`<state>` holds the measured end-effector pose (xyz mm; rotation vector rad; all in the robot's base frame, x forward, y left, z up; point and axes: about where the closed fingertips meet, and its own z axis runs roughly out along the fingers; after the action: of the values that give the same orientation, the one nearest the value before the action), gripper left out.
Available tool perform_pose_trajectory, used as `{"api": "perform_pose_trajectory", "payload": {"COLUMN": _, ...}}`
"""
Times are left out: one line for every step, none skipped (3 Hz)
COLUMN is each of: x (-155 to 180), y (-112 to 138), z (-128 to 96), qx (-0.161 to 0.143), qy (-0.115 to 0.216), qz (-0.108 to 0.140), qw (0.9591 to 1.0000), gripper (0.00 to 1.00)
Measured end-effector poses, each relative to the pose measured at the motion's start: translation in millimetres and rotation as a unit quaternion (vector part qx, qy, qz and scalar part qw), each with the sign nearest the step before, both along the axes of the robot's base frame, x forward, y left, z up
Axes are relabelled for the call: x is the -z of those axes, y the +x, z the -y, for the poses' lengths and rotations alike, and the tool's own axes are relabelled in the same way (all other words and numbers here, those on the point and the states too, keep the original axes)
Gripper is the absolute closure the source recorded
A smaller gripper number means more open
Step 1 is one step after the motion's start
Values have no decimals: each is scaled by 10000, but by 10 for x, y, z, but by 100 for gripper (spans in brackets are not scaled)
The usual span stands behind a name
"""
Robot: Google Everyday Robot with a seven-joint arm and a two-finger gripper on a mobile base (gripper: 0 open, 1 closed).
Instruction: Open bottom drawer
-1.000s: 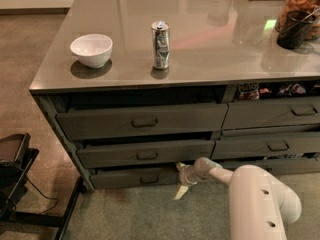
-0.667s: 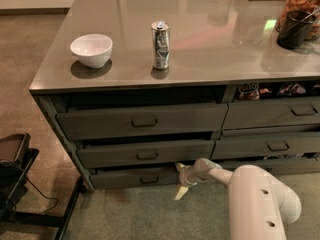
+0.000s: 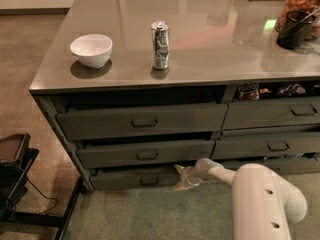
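The bottom drawer (image 3: 135,178) is the slimmest dark grey front, lowest in the left stack, with a small loop handle (image 3: 149,181). It stands slightly out from the cabinet. My gripper (image 3: 181,178) is on the end of the white arm (image 3: 260,194) and sits at the drawer's right end, just below the middle drawer (image 3: 145,154), to the right of the handle. The top drawer (image 3: 142,120) of the left stack is above.
On the grey counter (image 3: 200,54) stand a white bowl (image 3: 91,50), a silver can (image 3: 160,45) and a dark cup (image 3: 295,29) at the right. The right drawer stack (image 3: 272,129) is beside. A black stand (image 3: 15,184) is on the floor at left.
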<state>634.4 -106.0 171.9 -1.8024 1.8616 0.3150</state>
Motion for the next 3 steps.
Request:
{"api": "perform_pose_trajectory", "payload": {"x": -74, "y": -27, "z": 43, "qx": 9, "qy": -7, "qz": -42, "qw": 10000, "gripper": 73}}
{"api": "perform_pose_trajectory", "payload": {"x": -126, "y": -16, "z": 46, "qx": 9, "qy": -6, "qz": -43, "qw": 10000, "gripper": 96}}
{"api": "perform_pose_trajectory", "payload": {"x": -148, "y": -30, "z": 41, "qx": 9, "qy": -6, "qz": -43, "qw": 10000, "gripper": 100}}
